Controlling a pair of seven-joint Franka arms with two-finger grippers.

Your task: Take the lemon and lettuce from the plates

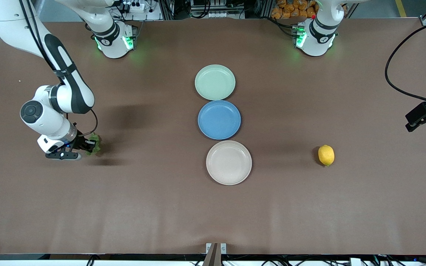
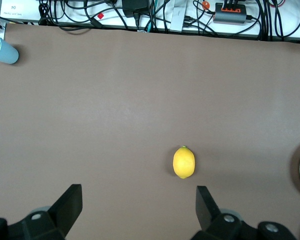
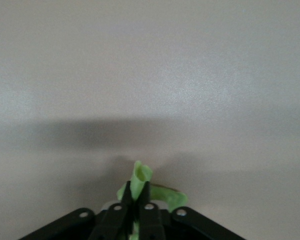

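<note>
Lettuce (image 1: 94, 142) pinched in right claw (image 1: 87, 146) low over the surface, off the empty plates (image 1: 229, 162); lemon (image 1: 326, 155) already on the surface, left claw (image 2: 140, 205) spread wide above it

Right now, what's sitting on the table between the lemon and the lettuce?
In the front view, only the beige plate lies between the lemon and the lettuce, which the right gripper holds near the right arm's end; otherwise bare table.
</note>
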